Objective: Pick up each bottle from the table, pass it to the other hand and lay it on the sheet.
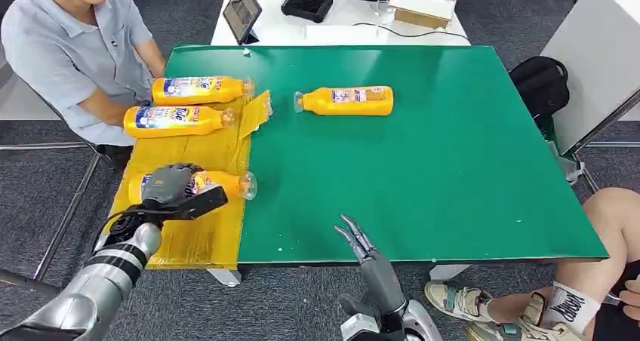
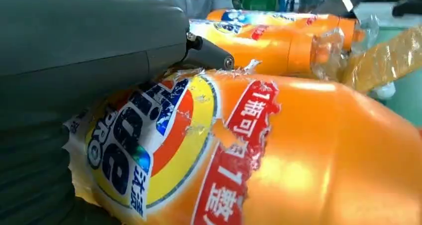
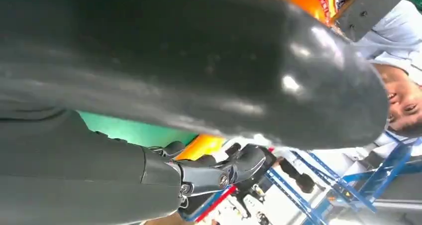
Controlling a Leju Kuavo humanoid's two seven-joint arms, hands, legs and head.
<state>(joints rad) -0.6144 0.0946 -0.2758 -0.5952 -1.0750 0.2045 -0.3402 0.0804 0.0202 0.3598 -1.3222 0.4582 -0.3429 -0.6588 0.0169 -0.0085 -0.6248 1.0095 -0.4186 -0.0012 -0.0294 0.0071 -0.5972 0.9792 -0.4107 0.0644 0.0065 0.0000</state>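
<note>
Left hand on a bottle lying on the yellow sheet.

The left hand (image 1: 172,188) is wrapped over an orange bottle (image 1: 219,183) that lies on its side on the sheet (image 1: 204,239), at the green table's (image 1: 423,175) left edge. Two more bottles (image 1: 177,120) lie on the sheet's far end, beside a seated person (image 1: 72,50). A fourth bottle (image 1: 347,100) lies on the table, right of the sheet. The right hand (image 1: 361,243) hangs by the table's near edge, fingers straight, holding nothing.

Dark robot hand (image 3: 199,110) up close, fingers (image 3: 234,168) extended, green table (image 3: 134,130) and orange bottle (image 3: 201,146) beyond.
</note>
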